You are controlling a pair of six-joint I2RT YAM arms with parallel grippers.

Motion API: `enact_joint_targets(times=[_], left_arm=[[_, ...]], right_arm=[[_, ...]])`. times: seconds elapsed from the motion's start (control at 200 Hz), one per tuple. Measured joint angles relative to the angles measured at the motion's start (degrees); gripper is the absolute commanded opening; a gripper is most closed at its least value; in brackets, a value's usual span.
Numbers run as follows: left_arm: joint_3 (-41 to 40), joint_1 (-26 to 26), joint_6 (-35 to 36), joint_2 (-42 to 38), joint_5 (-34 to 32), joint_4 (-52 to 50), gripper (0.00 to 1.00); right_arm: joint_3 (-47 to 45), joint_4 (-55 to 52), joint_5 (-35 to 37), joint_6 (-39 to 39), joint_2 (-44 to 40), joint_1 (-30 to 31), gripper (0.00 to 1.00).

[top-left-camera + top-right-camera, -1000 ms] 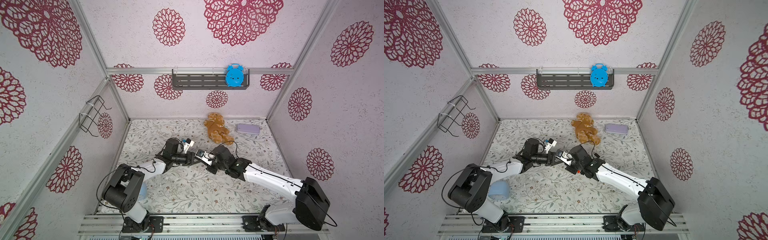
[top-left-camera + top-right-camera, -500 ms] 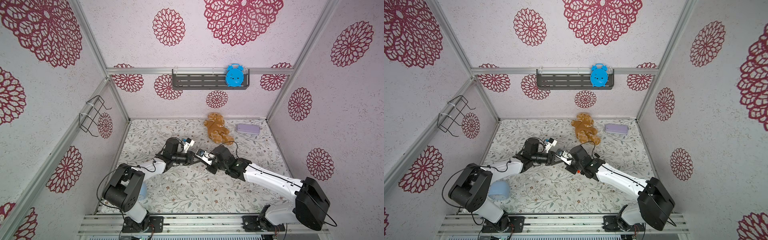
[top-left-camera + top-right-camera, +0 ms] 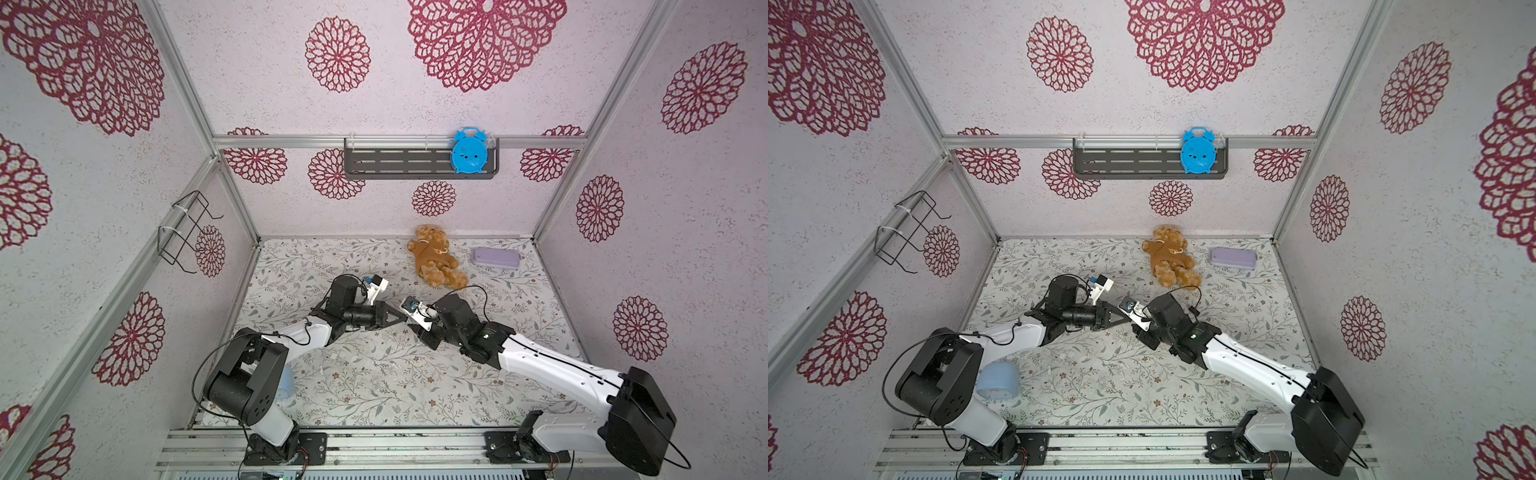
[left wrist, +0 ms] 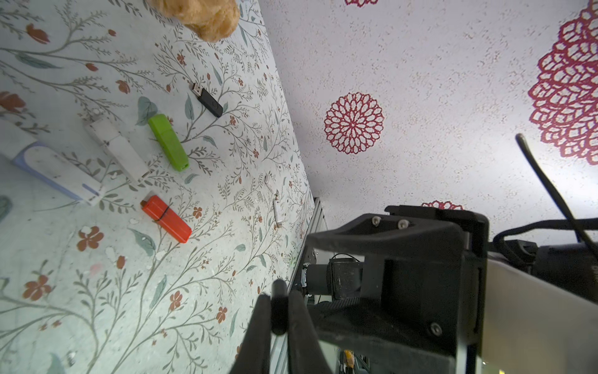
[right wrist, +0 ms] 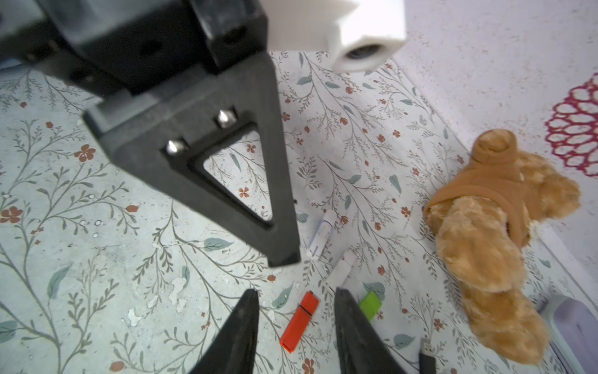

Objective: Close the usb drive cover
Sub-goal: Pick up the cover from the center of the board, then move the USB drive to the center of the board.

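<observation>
Grey shelf [image 3: 395,164] holds blue clock [image 3: 469,151] | left end effector [image 4: 279,295] pinches black cap [image 4: 279,309], perhaps | right end effector [image 5: 296,291] parted, empty

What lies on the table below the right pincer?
A red drive shows below the open right pincer; a green drive is partly behind one finger. In both top views they are hidden.

Crimson lace rosettes patterned the pale walls [image 3: 386,108]; grey-green sprigs and rust-red flowers covered the table [image 3: 374,386]. The alarm clock [image 3: 470,151] was bright blue, its shelf [image 3: 395,164] dark grey. Also pictured were a tan teddy bear [image 3: 434,264], a lilac case [image 3: 496,258], a red USB drive [image 4: 166,219], a lime-green drive [image 4: 168,142], a white drive [image 4: 118,147] and a black drive [image 4: 208,102].
</observation>
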Motion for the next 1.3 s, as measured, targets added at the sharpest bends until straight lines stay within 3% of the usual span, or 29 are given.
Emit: enact_joint_targets(times=[0.1, 0.165, 0.42, 0.57, 0.755, 1.031, 1.301], left_arm=[[0.00, 0.48, 0.00, -0.70, -0.31, 0.02, 0.10], [0.00, 0.76, 0.00, -1.05, -0.39, 0.04, 0.10], [0.00, 1.05, -0.02, -1.40, -1.14, -0.09, 0.10], [0.00, 1.46, 0.17, -1.86, -2.38, -1.22, 0.10], [0.22, 2.12, 1.75, -3.80, -4.42, -4.11, 0.10], [1.38, 2.34, 4.15, -5.84, -6.84, -7.98, 0.10], [1.46, 2.51, 5.01, -6.27, -8.15, -9.03, 0.10]], right_arm=[[-2.99, 0.20, 0.72, 3.28, -5.44, -4.39, 0.49], [-4.52, 0.42, 1.20, 6.16, -8.48, -7.98, 0.61], [-6.25, -2.03, 2.75, 15.45, -10.43, -18.67, 0.65], [-4.31, -6.51, -0.90, 19.80, -2.95, -25.99, 0.62], [1.36, -12.35, -3.65, 20.48, 9.53, -30.45, 0.58], [11.45, -16.37, -4.81, 16.28, 24.00, -31.58, 0.54], [16.90, -17.62, -4.70, 13.77, 31.58, -31.58, 0.47]])
